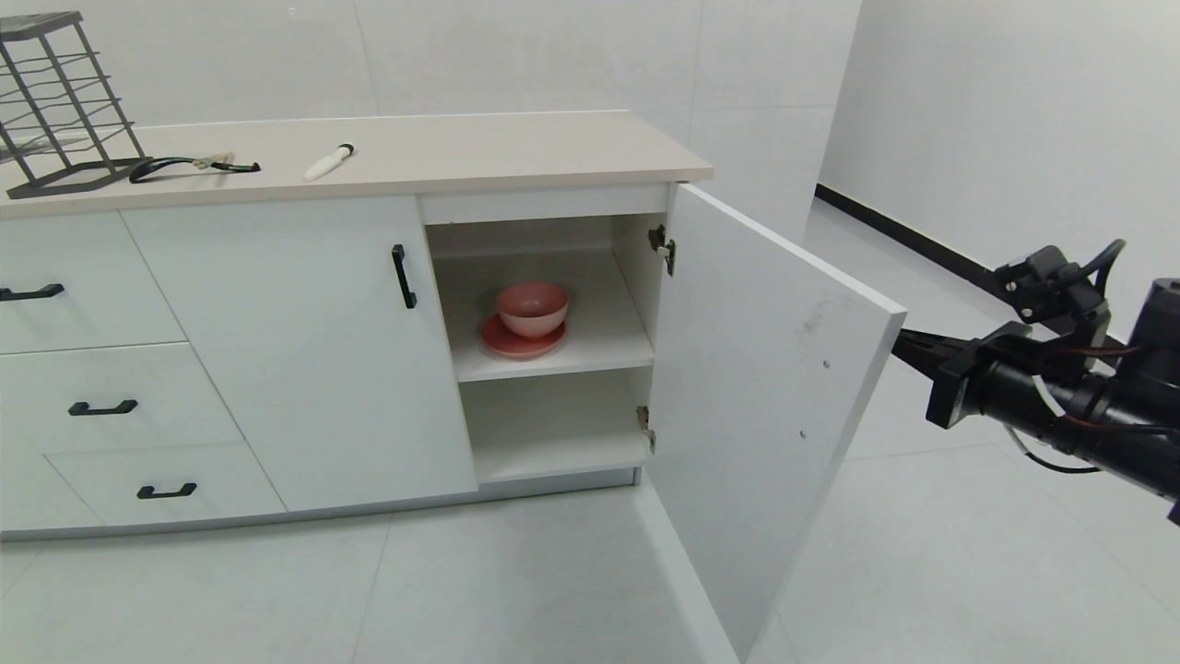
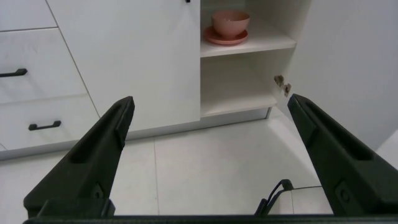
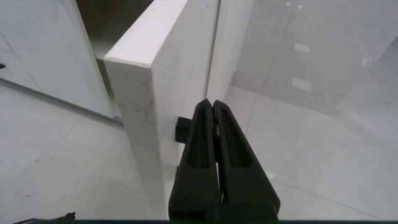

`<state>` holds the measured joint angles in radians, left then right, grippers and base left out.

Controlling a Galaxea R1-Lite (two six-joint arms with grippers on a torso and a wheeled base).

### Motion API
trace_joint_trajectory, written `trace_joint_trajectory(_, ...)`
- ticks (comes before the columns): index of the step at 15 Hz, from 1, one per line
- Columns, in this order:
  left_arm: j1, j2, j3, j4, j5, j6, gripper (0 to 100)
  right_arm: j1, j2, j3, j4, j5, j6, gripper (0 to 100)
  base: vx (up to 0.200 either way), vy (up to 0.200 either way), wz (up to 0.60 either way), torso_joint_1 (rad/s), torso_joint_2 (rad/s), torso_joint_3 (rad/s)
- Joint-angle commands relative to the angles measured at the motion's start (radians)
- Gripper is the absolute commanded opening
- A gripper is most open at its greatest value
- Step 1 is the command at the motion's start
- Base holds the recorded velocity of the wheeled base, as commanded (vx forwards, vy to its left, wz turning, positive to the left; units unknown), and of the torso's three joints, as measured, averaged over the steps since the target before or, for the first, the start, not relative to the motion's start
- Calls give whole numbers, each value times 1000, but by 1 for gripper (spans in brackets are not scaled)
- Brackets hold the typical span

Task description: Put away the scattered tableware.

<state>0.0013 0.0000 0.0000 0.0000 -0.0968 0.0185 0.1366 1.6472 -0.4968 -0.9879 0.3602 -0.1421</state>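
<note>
A pink bowl (image 1: 532, 309) stands on a pink plate (image 1: 519, 343) on the upper shelf of the open cabinet; both also appear in the left wrist view as bowl (image 2: 231, 22) and plate (image 2: 227, 38). The cabinet door (image 1: 765, 387) is swung wide open. My right gripper (image 1: 908, 343) is at the door's outer face, its tips hidden behind the door edge. In the right wrist view the right gripper (image 3: 212, 104) is shut, fingers pressed together beside the black door handle (image 3: 183, 127). My left gripper (image 2: 211, 102) hangs open over the floor, facing the cabinet.
On the countertop (image 1: 516, 148) lie a white-handled utensil (image 1: 329, 162) and a black cord-like item (image 1: 189, 166), beside a dark wire rack (image 1: 60, 101). Drawers with black handles (image 1: 102, 407) are on the left. The lower shelf (image 1: 553, 433) holds nothing. Open floor lies in front.
</note>
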Motion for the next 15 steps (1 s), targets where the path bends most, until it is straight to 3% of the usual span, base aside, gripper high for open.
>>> trace_joint_trajectory(1, 0, 2, 0, 0, 0, 0, 100, 18, 25, -5, -3, 0, 1, 0, 0, 0, 0, 0, 0, 0)
trace_joint_trajectory(15, 0, 2, 0, 0, 19, -5, 100, 202, 29, -28, -2, 0, 1, 0, 0, 0, 0, 0, 0, 0)
